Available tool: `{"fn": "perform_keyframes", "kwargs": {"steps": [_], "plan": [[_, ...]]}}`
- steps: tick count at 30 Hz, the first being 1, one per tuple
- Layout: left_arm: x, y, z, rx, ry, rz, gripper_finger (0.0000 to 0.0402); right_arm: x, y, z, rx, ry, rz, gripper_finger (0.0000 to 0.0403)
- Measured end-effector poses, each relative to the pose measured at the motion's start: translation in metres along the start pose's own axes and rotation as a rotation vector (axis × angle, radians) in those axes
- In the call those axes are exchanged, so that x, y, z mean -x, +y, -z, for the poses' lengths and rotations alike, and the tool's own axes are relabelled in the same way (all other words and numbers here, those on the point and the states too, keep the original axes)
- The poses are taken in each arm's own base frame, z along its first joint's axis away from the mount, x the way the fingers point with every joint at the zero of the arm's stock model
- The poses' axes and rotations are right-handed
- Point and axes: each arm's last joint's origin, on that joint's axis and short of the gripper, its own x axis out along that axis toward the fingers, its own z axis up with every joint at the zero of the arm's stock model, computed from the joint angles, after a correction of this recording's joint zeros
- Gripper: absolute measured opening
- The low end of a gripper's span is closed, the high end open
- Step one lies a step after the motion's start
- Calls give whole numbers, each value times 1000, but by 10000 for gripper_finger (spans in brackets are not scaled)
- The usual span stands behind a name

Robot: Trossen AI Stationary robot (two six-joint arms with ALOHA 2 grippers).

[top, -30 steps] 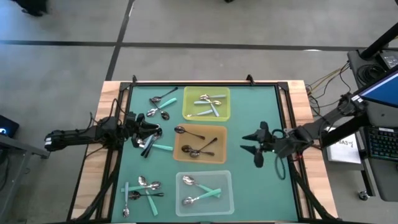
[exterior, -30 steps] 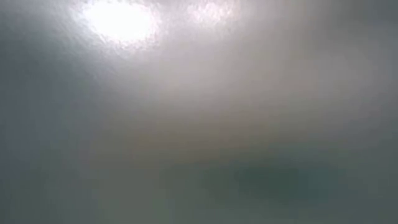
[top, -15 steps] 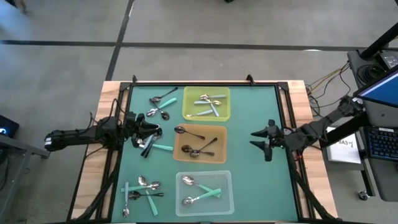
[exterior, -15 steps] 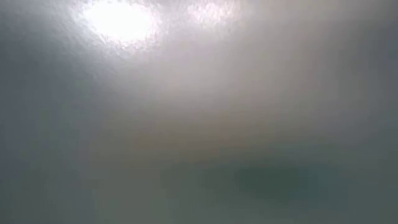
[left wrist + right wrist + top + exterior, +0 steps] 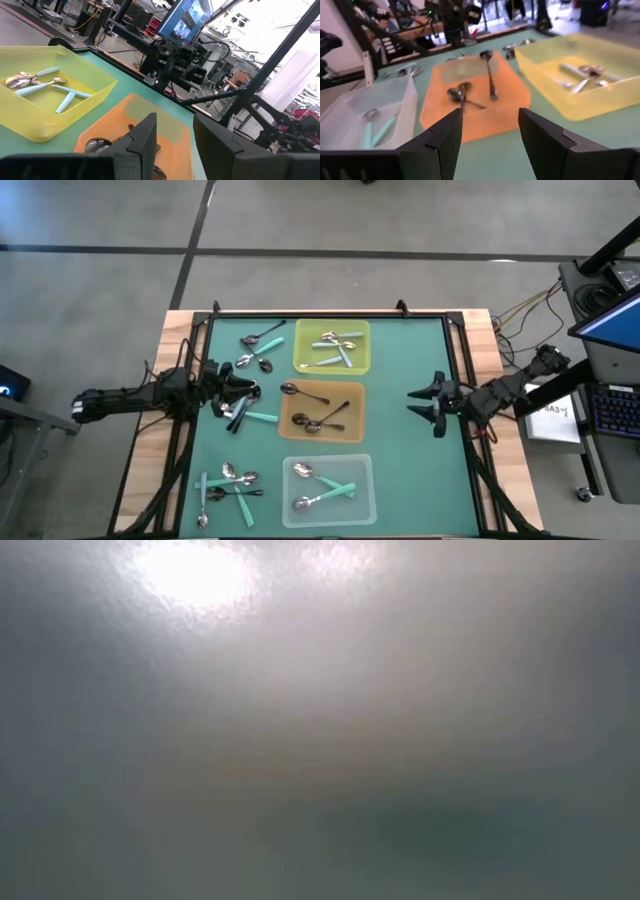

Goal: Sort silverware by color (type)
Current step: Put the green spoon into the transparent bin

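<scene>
Silverware lay scattered over the green table (image 5: 400, 480): a loose cluster of spoons (image 5: 258, 348) at 11 o'clock, another (image 5: 228, 482) at 7 o'clock. Teal-handled spoons sat in the yellow tray (image 5: 332, 346) and the clear tray (image 5: 328, 489); dark ones in the orange tray (image 5: 322, 411). At 9 o'clock the left tool (image 5: 240, 402) hovered high over spoons, whether gripping one I cannot tell. At 3 o'clock the right tool (image 5: 432, 403) hung released, empty.

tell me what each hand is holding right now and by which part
Nothing in the right hand: open, empty, right of the orange tray. The left hand hovers high above loose spoons; any hold cannot be told.
</scene>
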Motion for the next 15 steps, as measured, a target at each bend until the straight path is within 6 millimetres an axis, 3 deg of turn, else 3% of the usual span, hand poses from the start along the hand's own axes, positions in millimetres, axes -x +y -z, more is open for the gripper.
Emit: {"fn": "perform_keyframes", "kwargs": {"steps": [15], "plan": [[0,0,0,0,0,0,111,-1,0,1,158,13,17,182]]}}
